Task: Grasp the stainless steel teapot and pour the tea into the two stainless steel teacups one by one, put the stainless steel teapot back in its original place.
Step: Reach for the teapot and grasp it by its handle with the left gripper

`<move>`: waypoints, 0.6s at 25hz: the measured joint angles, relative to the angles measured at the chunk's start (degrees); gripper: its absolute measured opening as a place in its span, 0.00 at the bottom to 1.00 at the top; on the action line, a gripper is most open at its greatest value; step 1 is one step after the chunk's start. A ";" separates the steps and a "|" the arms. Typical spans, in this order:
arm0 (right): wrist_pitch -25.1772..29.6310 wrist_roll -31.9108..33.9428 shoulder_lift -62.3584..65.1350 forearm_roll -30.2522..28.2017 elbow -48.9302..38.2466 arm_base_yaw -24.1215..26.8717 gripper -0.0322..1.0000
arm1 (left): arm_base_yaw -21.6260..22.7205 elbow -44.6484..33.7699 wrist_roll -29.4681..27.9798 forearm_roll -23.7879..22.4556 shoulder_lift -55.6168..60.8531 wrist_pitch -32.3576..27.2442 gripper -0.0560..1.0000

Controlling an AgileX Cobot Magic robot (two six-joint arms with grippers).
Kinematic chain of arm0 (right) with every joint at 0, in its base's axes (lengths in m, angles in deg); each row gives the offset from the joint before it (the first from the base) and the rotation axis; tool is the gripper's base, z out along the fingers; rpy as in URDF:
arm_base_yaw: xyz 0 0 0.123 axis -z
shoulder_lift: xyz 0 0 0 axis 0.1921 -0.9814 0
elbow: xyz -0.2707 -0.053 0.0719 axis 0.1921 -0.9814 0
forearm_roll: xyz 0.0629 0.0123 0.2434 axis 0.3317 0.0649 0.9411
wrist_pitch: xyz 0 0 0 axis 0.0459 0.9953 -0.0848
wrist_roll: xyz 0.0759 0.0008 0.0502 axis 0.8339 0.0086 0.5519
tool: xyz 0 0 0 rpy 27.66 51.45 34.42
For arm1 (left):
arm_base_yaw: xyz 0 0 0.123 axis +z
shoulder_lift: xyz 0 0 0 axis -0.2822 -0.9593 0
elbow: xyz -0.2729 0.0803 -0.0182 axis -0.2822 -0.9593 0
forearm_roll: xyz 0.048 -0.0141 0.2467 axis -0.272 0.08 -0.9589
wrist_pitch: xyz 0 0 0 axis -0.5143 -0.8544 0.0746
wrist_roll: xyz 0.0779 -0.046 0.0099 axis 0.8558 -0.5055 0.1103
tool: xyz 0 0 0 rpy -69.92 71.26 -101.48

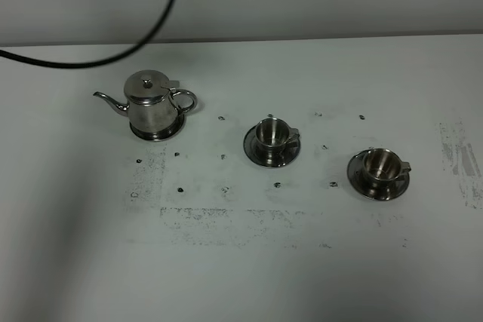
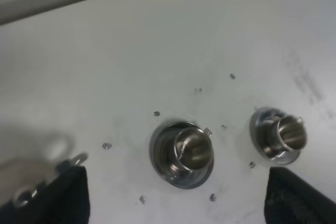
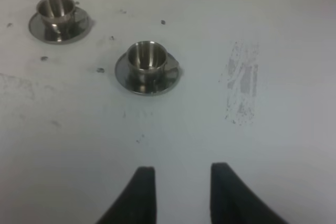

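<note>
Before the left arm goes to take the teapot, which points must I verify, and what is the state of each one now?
1. Teapot upright on its base dish, lid on: ok.
2. Teapot handle free and turned toward the cups: ok.
3. Left tool wide open and empty: ok.
4. Left tool lined up on the handle: not ok. The teapot is only a blur at the edge of the left wrist view, not between the fingers.
5. Teacups upright, middle teacup and right teacup: ok.
6. Tea inside the teapot: cannot tell, the lid hides it.
</note>
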 joint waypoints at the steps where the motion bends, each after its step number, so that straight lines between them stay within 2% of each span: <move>1: 0.00 0.00 0.00 0.00 0.00 0.00 0.26 | -3.26 0.00 0.00 -3.83 -0.01 1.42 0.67; 4: 0.00 0.00 0.00 0.00 0.00 0.00 0.26 | -12.37 0.00 -0.84 -17.40 -0.57 5.46 0.67; 6: 0.00 0.00 0.00 0.00 0.00 0.00 0.26 | -17.24 0.00 -4.45 -26.35 -1.72 8.43 0.67; 7: 0.00 0.00 0.00 0.00 0.00 0.00 0.26 | -18.93 0.00 -6.72 -29.37 -2.39 10.36 0.67; 9: 0.00 0.00 0.00 0.00 0.00 0.00 0.26 | -20.73 0.00 -13.00 -35.09 -4.23 14.39 0.67; 12: 0.00 0.07 0.00 0.06 0.00 0.00 0.26 | -21.02 0.00 -22.87 -43.13 -7.77 20.64 0.67; 15: 0.00 0.07 0.00 0.10 0.00 0.00 0.26 | -21.02 0.00 -31.12 -49.86 -11.44 23.37 0.67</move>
